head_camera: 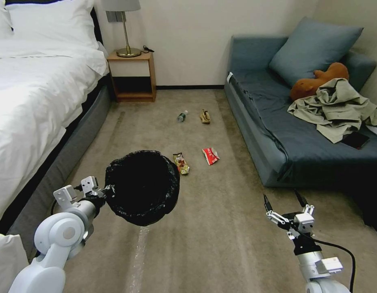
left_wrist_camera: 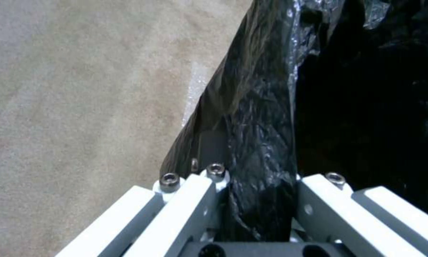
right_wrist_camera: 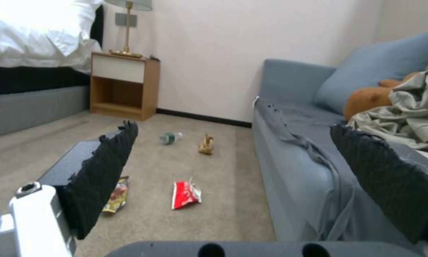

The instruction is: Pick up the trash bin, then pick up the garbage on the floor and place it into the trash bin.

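Observation:
The trash bin, lined with a crinkled black bag, hangs above the carpet at lower left, its mouth facing me. My left gripper is shut on its rim; the left wrist view shows the bag-covered rim pinched between the fingers. Garbage lies on the floor beyond: a yellow-brown wrapper, a red-white packet, a green bottle and a tan scrap. My right gripper hovers open at lower right, nothing between its fingers.
A white bed runs along the left, a wooden nightstand with a lamp at the back. A blue sofa on the right holds a cushion, a brown plush toy, beige clothing and a phone. Carpet lies between.

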